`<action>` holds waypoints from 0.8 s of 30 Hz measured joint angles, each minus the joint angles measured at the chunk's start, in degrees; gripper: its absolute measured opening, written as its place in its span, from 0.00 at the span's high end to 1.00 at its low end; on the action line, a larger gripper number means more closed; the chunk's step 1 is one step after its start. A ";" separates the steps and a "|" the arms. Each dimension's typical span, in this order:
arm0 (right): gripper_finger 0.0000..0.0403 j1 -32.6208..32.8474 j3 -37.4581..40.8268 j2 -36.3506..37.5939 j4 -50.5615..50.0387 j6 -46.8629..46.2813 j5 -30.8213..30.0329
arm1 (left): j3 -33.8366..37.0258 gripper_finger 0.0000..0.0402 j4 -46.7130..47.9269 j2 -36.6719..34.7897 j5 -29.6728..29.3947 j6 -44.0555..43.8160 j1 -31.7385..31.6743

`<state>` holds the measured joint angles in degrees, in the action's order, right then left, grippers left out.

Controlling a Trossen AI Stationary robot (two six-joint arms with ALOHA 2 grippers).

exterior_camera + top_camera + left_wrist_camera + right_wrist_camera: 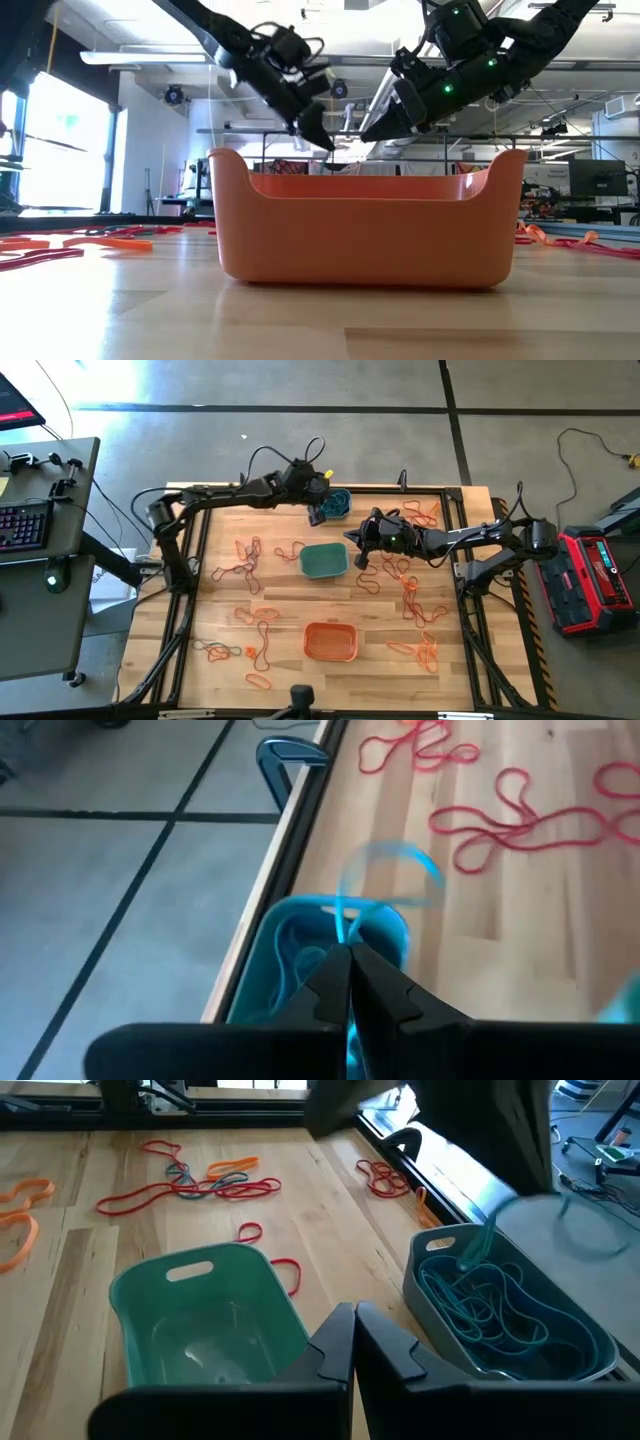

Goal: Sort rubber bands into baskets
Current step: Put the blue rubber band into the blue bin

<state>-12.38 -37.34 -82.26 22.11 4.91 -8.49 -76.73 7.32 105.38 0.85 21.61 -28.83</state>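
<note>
Left gripper (318,512) clamped on a blue band (385,880), hovering over the grey-blue basket (338,503) at the far edge of the table (290,625), near its middle. Looks like the drop step: band loop dangles off the fingertips, partly above the basket mouth, partly past its rim toward the bare wood.

Doing it well:
- Centre over the basket before letting go; loop overhangs the rim now, could drape the wall or land outside.
- Go lower so the floppy loop folds in onto the blue bands already inside.
- Open fully, lift straight up; watch for the band sticking to a finger.

Right gripper (362,541) shut, empty as far as visible, waiting just beside the teal basket (323,561) near table centre. Close to the left arm's work area, so keep it parked until left clears.

Orange basket (330,641) near the front edge, middle. Teal basket looks empty in the right wrist view.

Plenty left: red and orange bands (412,597) scattered on both sides of the table.
</note>
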 joint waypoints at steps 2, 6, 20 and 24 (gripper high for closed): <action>1.00 0.00 0.00 0.00 0.00 -0.02 0.00 | -1.03 1.00 -0.52 1.82 0.41 0.04 -0.70; 1.00 0.00 0.00 0.00 -0.02 -1.01 0.00 | -1.82 1.00 -0.20 4.81 0.47 -0.10 -2.26; 1.00 0.00 0.00 0.00 -0.02 -1.33 -0.02 | -1.86 0.81 4.14 7.29 1.67 -1.58 -4.52; 1.00 0.00 0.00 0.00 -0.02 -1.68 -0.02 | -1.88 0.72 4.03 7.29 1.76 -1.56 -4.51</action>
<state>-12.38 -37.34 -82.26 22.09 3.22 -8.51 -78.61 11.34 112.66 2.61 20.04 -33.34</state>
